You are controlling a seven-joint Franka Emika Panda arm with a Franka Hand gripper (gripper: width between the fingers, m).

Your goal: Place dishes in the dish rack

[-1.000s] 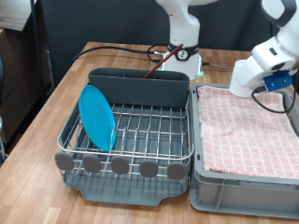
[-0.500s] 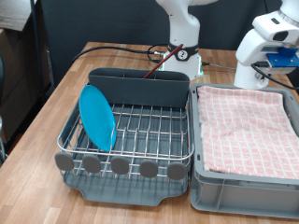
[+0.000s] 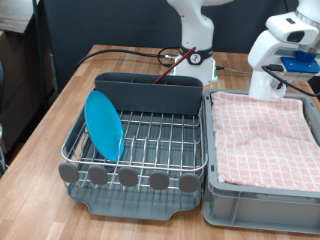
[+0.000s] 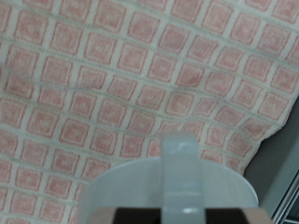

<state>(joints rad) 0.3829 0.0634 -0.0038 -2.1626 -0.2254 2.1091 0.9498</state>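
The light-blue plate (image 3: 103, 125) stands upright in the silver wire dish rack (image 3: 150, 150), at its side toward the exterior view's left. The reddish-brown wooden spoon (image 3: 166, 68) sticks up out of the dark grey caddy (image 3: 150, 93). My gripper (image 3: 268, 88) hangs at the exterior view's top right, above the far edge of the pink checked cloth. It is shut on the small white cup (image 3: 264, 78). In the wrist view the cup's round rim (image 4: 131, 191) shows over the cloth, with its handle (image 4: 180, 173) across it.
A grey bin (image 3: 260, 200) covered with pink checked cloth (image 3: 262, 135) stands beside the rack on the exterior view's right. The robot base (image 3: 197, 45) and a black cable (image 3: 120, 55) are behind the rack. The wooden table edge (image 3: 30, 130) runs along the exterior view's left.
The gripper with the cup has risen and swung a little toward the exterior view's top over the bin's far edge. Plate and spoon have not moved.
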